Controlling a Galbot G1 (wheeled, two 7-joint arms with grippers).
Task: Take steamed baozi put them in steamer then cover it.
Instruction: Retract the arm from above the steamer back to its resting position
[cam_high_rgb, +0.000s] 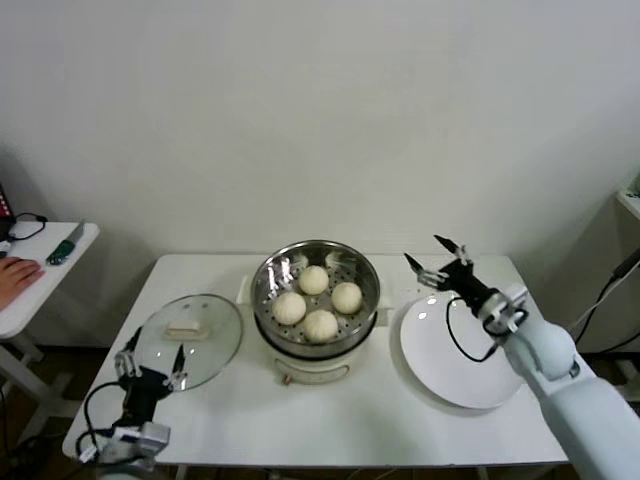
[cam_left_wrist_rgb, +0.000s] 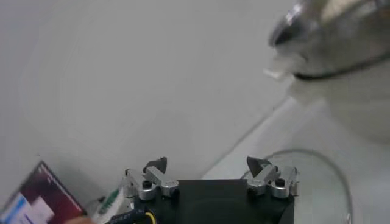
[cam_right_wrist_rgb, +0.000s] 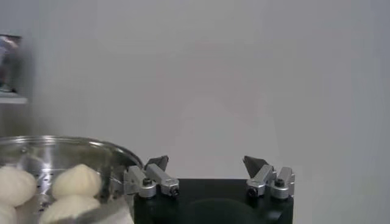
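Observation:
The steel steamer (cam_high_rgb: 268, 292) stands on its cream base at the middle of the table, with several cream-white baozi (cam_high_rgb: 313, 280) on its perforated tray. The glass cover (cam_high_rgb: 210, 350) with its cream bar handle lies flat on the table to the steamer's left. My left gripper (cam_high_rgb: 153, 362) is open and empty at the cover's near edge; the left wrist view shows the gripper (cam_left_wrist_rgb: 208, 164), the cover's rim (cam_left_wrist_rgb: 323, 159) and the steamer (cam_left_wrist_rgb: 341, 36). My right gripper (cam_high_rgb: 423, 250) is open and empty, raised to the right of the steamer. In the right wrist view, that gripper (cam_right_wrist_rgb: 207, 161) faces the wall, with baozi (cam_right_wrist_rgb: 76, 179) beside it.
A flat white plate (cam_high_rgb: 460, 350) lies to the right of the steamer, under my right arm. At the far left is a small side table (cam_high_rgb: 40, 285) with a person's hand (cam_high_rgb: 15, 275) and a green item (cam_high_rgb: 62, 250) on it. The wall is close behind the table.

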